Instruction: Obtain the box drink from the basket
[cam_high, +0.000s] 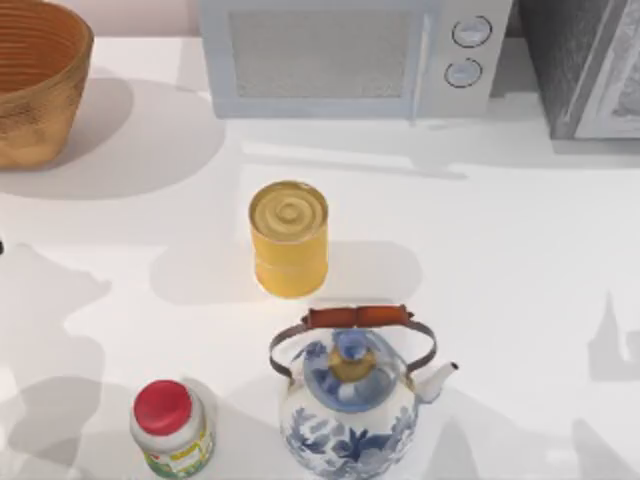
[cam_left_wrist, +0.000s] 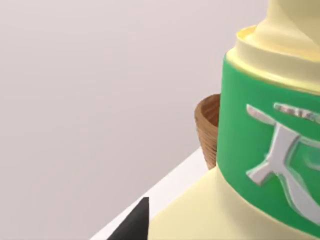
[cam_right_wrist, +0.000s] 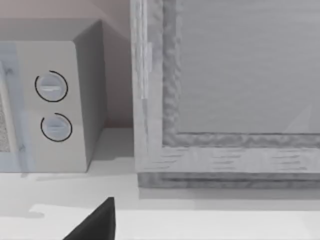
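The honey-brown wicker basket (cam_high: 30, 80) stands at the table's far left corner, cut by the top view's edge; its ribbed inside shows nothing in the part I see. The box drink is hidden. In the left wrist view the basket (cam_left_wrist: 209, 131) rises behind a cream container with a green label band (cam_left_wrist: 270, 150) that sits very close to the camera. A dark tip of my left gripper (cam_left_wrist: 135, 224) pokes in at the frame's edge. A dark tip of my right gripper (cam_right_wrist: 97, 224) shows in the right wrist view, facing the back right of the table.
A yellow can (cam_high: 289, 238) stands mid-table. Toward the front stand a blue-and-white teapot (cam_high: 352, 405) and a red-capped bottle (cam_high: 171, 430). A microwave (cam_high: 350, 55) and a grey box (cam_high: 585, 65) line the back edge.
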